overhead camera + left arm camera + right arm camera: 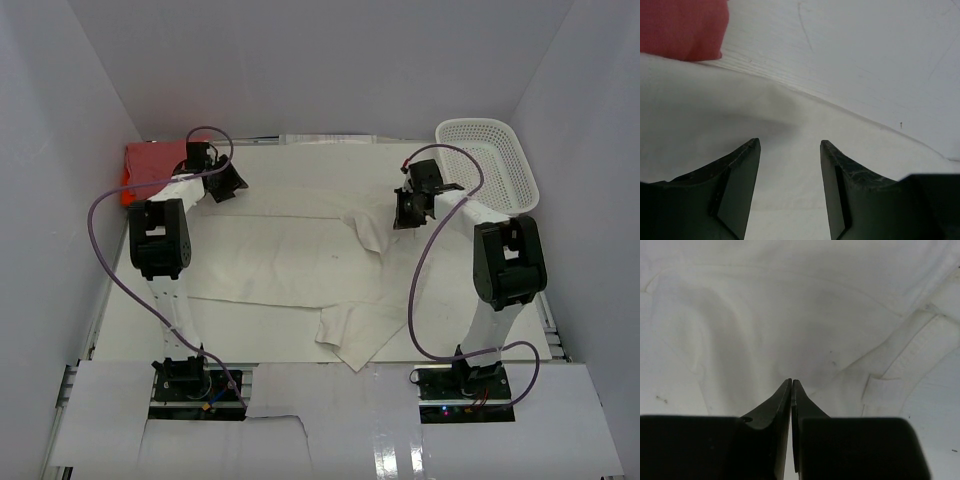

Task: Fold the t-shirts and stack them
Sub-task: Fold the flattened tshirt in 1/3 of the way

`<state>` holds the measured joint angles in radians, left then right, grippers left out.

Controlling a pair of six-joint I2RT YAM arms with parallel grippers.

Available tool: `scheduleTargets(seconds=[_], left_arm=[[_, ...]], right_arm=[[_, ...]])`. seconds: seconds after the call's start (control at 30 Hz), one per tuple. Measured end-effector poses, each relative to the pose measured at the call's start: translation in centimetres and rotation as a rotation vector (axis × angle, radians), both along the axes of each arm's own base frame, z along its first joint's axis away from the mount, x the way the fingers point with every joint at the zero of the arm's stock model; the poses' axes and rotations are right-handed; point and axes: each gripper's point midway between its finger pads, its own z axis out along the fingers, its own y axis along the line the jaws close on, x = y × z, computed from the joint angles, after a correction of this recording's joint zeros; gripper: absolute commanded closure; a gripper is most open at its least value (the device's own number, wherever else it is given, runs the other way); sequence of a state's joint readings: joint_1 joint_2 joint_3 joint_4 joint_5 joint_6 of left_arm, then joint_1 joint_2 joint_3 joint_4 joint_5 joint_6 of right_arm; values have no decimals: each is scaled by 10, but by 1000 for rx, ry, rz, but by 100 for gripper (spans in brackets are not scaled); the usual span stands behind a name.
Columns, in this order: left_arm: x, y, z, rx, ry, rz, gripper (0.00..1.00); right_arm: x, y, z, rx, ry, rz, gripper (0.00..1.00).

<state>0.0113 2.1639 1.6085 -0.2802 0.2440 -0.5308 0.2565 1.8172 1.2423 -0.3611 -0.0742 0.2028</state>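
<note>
A cream t-shirt (290, 265) lies spread over the table, with one flap folded over near the front (355, 335). A dusty pink-red t-shirt (155, 163) lies folded at the far left corner, and an orange edge (122, 192) shows under it. My left gripper (230, 183) hovers open over the cream shirt's far left edge (715, 110), next to the red shirt (685, 25). My right gripper (408, 212) is shut, its tips (791, 382) down on bunched cream cloth (805, 315) with a thin pinch of it between them.
A white plastic mesh basket (495, 165) stands at the far right corner, just behind the right arm. White walls close in the table on three sides. Purple cables loop off both arms.
</note>
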Motion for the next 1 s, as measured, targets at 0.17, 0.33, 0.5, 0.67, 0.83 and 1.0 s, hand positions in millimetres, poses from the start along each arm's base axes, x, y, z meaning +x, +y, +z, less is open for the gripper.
scheduleTargets(seconds=[0.17,0.33,0.5,0.67,0.83,1.0], left_arm=[[-5,5,-14,13,26,8,38],[-6,8,-17,33,22,9,39],[-6,13,-19,61,14,18,39],[-15,15,-20,76,11,31,39],[-29,5,-21,107,23,29,39],[-36,-9,-22,153,27,21,39]], right_arm=[[5,1,-19,-7,33,-4,92],[4,0,-36,-20,64,-9,92],[7,-5,-36,-42,58,-35,92],[11,-14,-36,-62,51,-66,92],[20,-34,-35,-105,54,-98,92],[26,-42,-35,-129,59,-101,92]])
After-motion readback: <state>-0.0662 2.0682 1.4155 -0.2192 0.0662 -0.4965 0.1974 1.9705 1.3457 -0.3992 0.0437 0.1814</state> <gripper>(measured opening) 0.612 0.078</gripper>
